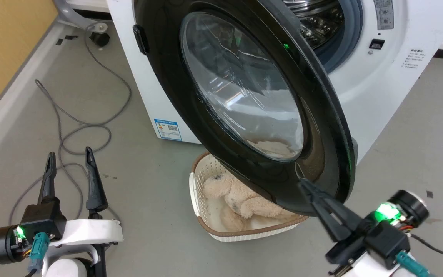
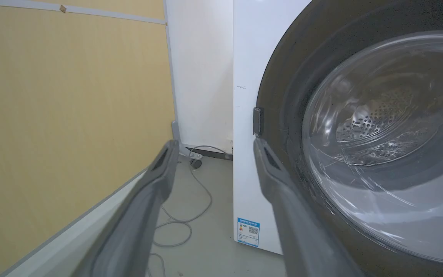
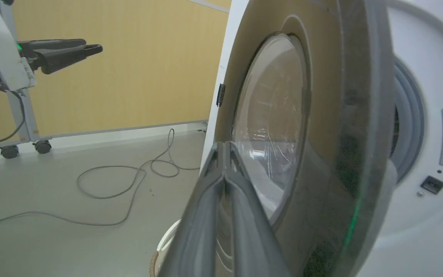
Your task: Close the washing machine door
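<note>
Task status: not complete. The washing machine door point(image 1: 240, 88) is found ajar, swung out from the washing machine point(image 1: 398, 88) and lying across the centre of the head view from upper left to lower right; the hinged side is judged to be at upper left, the free edge at lower right. A wedge of opening is seen at the upper right of that frame, where the steel drum point(image 1: 317, 19) and grey seal point(image 1: 346, 48) are left uncovered. The latch slot point(image 1: 376, 44) on the machine front is exposed, so no latching is recorded. Remaining, by judgement: the rest of the swing is to be pushed through and the door pressed home until it catches.

Right gripper point(image 1: 303, 183): fingers fully together, nothing held between them. The paired tips are laid against the glossy black rim on the door's outer face, at lower centre-right of the head view; in the right wrist view tip and reflection are seen to meet, so contact is taken as made. A pushing pose, not a grasp.

Left gripper point(image 1: 70, 152): fingers spread wide, nothing held or touched; placed at lower left of the head view, apart from the door, near a grey cable point(image 1: 90, 124).

Below the free edge a white basket point(image 1: 221, 236) with a beige plush toy point(image 1: 240, 198) is noted on the floor; clearance cannot be told
</note>
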Controlling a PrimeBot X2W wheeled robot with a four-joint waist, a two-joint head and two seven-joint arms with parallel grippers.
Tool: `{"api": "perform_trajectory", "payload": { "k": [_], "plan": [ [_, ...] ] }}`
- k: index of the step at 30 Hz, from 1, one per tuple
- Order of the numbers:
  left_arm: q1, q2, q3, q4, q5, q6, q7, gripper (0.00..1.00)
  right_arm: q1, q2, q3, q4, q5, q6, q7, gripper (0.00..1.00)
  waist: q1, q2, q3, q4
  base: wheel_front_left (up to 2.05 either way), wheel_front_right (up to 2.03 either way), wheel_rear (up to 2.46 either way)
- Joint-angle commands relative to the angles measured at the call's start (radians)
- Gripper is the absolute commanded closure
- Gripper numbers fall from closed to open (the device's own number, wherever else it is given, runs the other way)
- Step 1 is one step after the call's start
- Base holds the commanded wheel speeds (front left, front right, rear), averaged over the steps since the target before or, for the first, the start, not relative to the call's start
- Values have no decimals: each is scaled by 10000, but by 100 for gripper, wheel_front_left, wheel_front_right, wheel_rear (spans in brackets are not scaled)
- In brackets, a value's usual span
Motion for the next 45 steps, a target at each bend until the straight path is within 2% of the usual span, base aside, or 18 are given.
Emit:
{"api": "perform_trajectory", "payload": {
  "k": [1, 12, 27, 36, 45],
  "plan": [
    [-9, -56, 67, -9, 76, -49, -54, 0, 96, 52, -159, 134, -59, 6, -34, 100, 1, 0, 63, -31, 0, 0, 0],
    [-461, -395, 262, -146, 359, -423, -55, 0, -683, 268, -1946, 1106, -177, 6, -34, 100, 1, 0, 1037, -151, 0, 0, 0],
    [-1742, -723, 258, -416, 479, -728, -55, 0, -4301, 356, -3865, 2928, -568, 6, -34, 100, 1, 0, 3085, -62, 0, 0, 0],
    [-2383, -803, 269, -416, 407, -812, -55, 0, -6624, 182, -4366, 4538, -845, 6, -34, 100, 1, 0, 3981, 38, 0, 0, 0],
    [-2509, -824, 330, -335, 394, -838, -55, 0, -7425, 109, -4699, 5370, -1148, 6, -34, 100, 1, 0, 4017, 110, 0, 0, 0]
  ]
}}
